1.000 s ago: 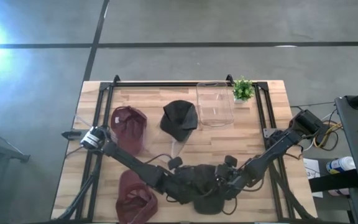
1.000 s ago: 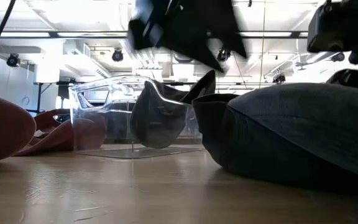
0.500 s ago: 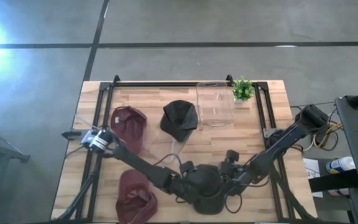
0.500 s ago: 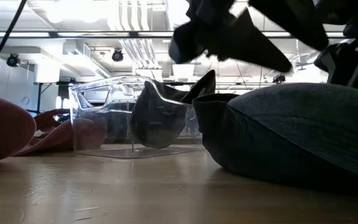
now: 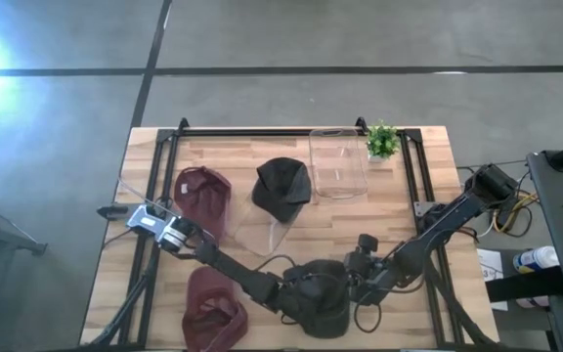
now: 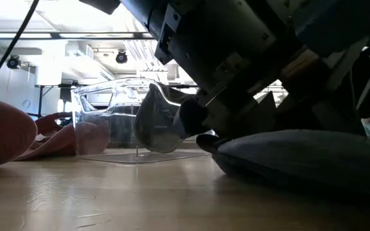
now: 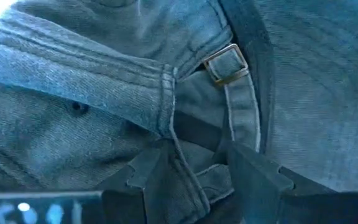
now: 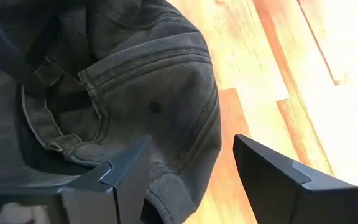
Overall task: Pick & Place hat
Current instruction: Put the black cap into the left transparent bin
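Observation:
A dark grey cap (image 5: 319, 301) lies on the table near its near edge, seen low and flat in the low view (image 6: 300, 157). My left gripper (image 5: 304, 286) is down on it, open. In the left wrist view (image 7: 197, 155) the fingers stand on either side of the cap's rear rim, next to the strap and its brass buckle (image 7: 225, 62). My right gripper (image 5: 362, 266) is open at the cap's right side. In its wrist view (image 8: 191, 146) the cap's crown (image 8: 166, 99) lies between and ahead of the fingers. My left gripper comes slanting down from the table's left onto the cap's rear rim (image 7: 169, 118), beside the strap. Its open fingers (image 7: 145, 174) straddle a seamed fold of the rim. The cap lies on the table with its crown flattened under the gripper. Whether my right gripper touches the cap I cannot tell.
A black cap (image 5: 281, 186) sits on a clear stand at mid-table, and a clear box (image 5: 338, 161) and a small plant (image 5: 382, 140) stand by the far edge. Maroon caps lie at the left (image 5: 201, 196) and the near left (image 5: 213, 308). Black rails run along the table's sides.
My left gripper has moved toward the table's right and come down onto the dark cap. In the low view the cap's crown, rounded and tall a second ago, now lies lower and flatter under the arm. The right gripper has stayed close by the cap's right side.

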Available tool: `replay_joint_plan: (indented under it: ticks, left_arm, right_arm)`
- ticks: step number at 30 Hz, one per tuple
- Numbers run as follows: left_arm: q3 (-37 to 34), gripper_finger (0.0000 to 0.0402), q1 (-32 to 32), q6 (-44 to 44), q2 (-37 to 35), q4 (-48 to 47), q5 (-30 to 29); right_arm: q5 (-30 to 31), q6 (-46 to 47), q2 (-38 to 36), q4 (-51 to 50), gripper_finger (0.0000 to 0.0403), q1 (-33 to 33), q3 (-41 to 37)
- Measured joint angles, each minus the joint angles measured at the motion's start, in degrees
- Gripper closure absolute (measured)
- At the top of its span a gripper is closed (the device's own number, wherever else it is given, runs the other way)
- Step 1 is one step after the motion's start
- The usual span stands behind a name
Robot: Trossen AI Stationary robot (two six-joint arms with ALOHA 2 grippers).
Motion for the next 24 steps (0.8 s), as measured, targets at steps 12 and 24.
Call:
replay_joint_plan:
  ticks: [12,24]
  left_arm:
    - [2.04,0.0235,-0.15,0.79,-0.33,-6.74,-2.72]
    - [1.41,0.0235,0.06,0.10,-0.32,-5.31,-2.25]
  right_arm:
    - [-2.20,-0.06,0.49,4.22,0.0179,0.00,-0.64]
    - [-2.66,-5.20,2.01,8.45,0.0179,-0.53,-0.13]
